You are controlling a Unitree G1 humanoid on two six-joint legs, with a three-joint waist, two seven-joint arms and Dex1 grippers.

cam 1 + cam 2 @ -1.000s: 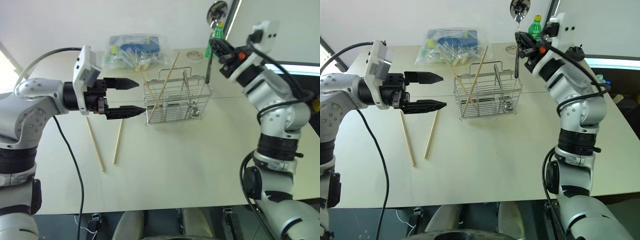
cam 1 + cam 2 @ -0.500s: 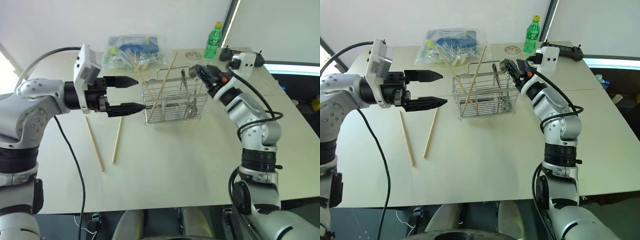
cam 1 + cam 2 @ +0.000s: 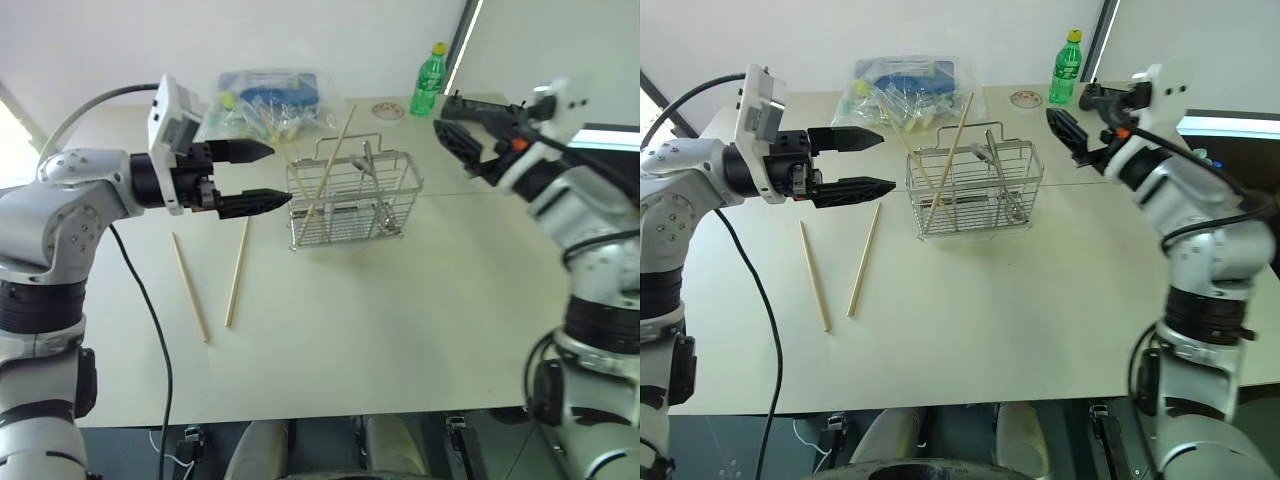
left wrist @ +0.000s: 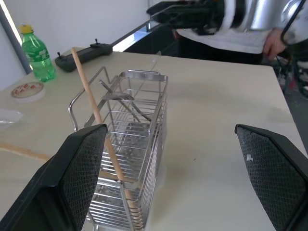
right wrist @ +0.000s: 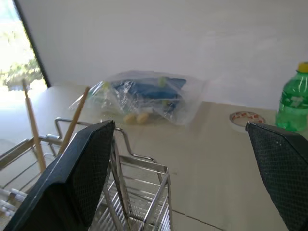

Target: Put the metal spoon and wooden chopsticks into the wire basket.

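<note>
The wire basket [image 3: 350,200] stands mid-table. The metal spoon [image 3: 998,178] leans inside it, bowl up. One of the wooden chopsticks [image 3: 331,163] leans in the basket's left end with a shorter-looking one [image 3: 291,160] beside it. Two more chopsticks [image 3: 190,288] [image 3: 236,272] lie on the table left of the basket. My left gripper [image 3: 280,174] hovers just left of the basket, open and empty, pointing at it. My right gripper [image 3: 1068,105] hangs right of the basket, apart from it, open and empty.
A clear plastic bag [image 3: 265,100] with blue contents lies behind the basket. A green bottle [image 3: 428,68] and a tape roll [image 3: 387,110] stand at the back right. A person [image 4: 269,43] is beyond the table's right side. Bare tabletop stretches in front of the basket.
The right gripper carried the spoon down into the basket, opened, and drew back to the right, empty. The left gripper has stayed open beside the basket.
</note>
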